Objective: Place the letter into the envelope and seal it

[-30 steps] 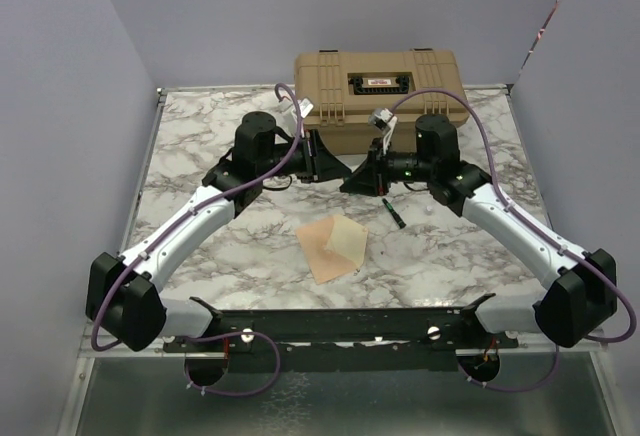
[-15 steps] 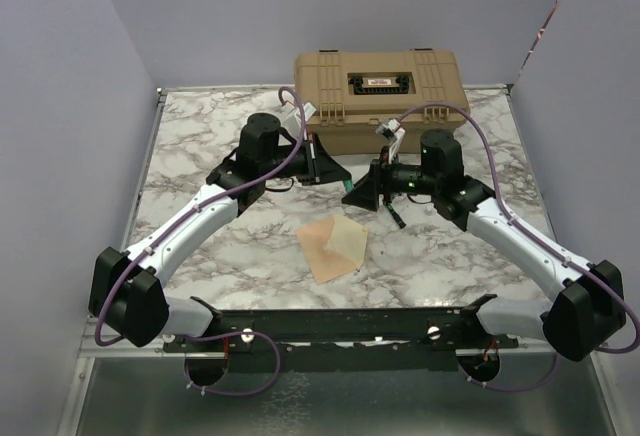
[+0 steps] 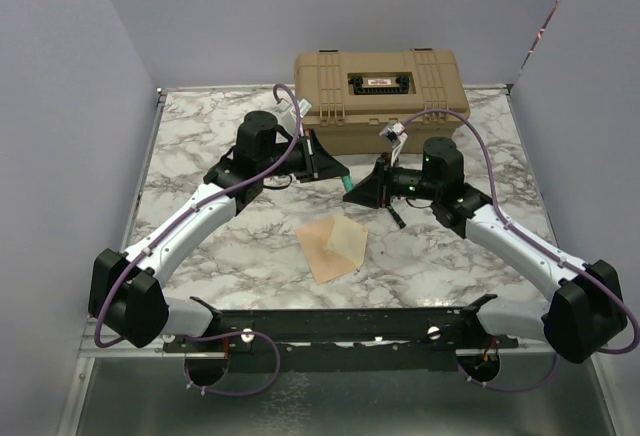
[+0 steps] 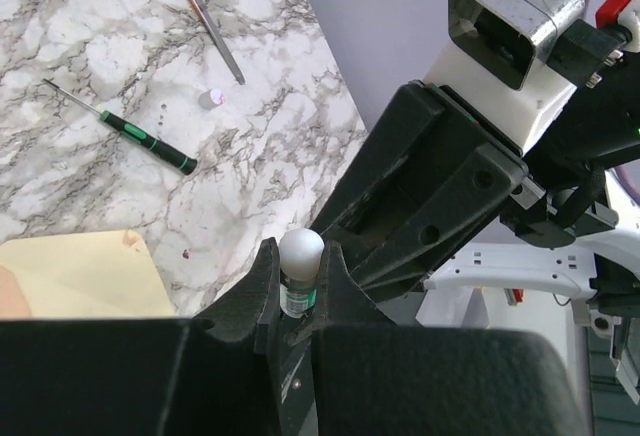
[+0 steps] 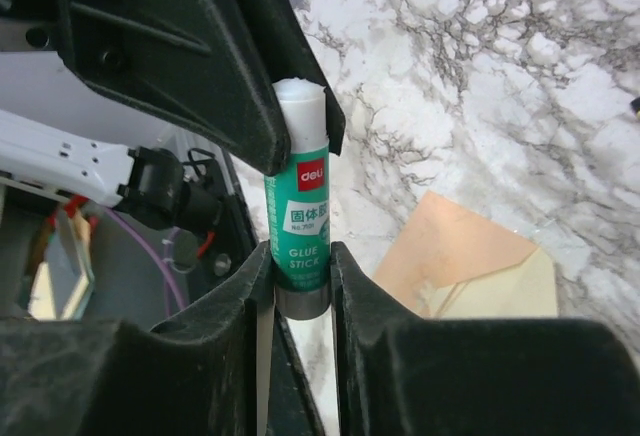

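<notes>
A green glue stick point(image 5: 298, 216) hangs in the air between my two grippers. The right gripper point(image 5: 300, 266) is shut on its lower body. The left gripper point(image 4: 300, 268) is shut on the stick's point(image 4: 300, 254) white top end. In the top view the left gripper point(image 3: 338, 166) and right gripper point(image 3: 355, 196) meet tip to tip above the table. Below them lies the peach-tan envelope point(image 3: 320, 251), its pale yellow flap point(image 3: 350, 241) open. It also shows in the right wrist view as the envelope point(image 5: 450, 246) and in the left wrist view by its flap point(image 4: 80, 276). The letter is hidden.
A tan tool case point(image 3: 380, 96) stands at the back of the marble table point(image 3: 200, 116). A green-handled screwdriver point(image 4: 150, 141), a silver pen point(image 4: 212, 31) and a small white cap point(image 4: 210, 99) lie right of the envelope. Grey walls flank the table.
The right gripper has moved a little nearer and lower in the top view, toward the envelope, still meeting the left gripper. The left arm has barely shifted.
</notes>
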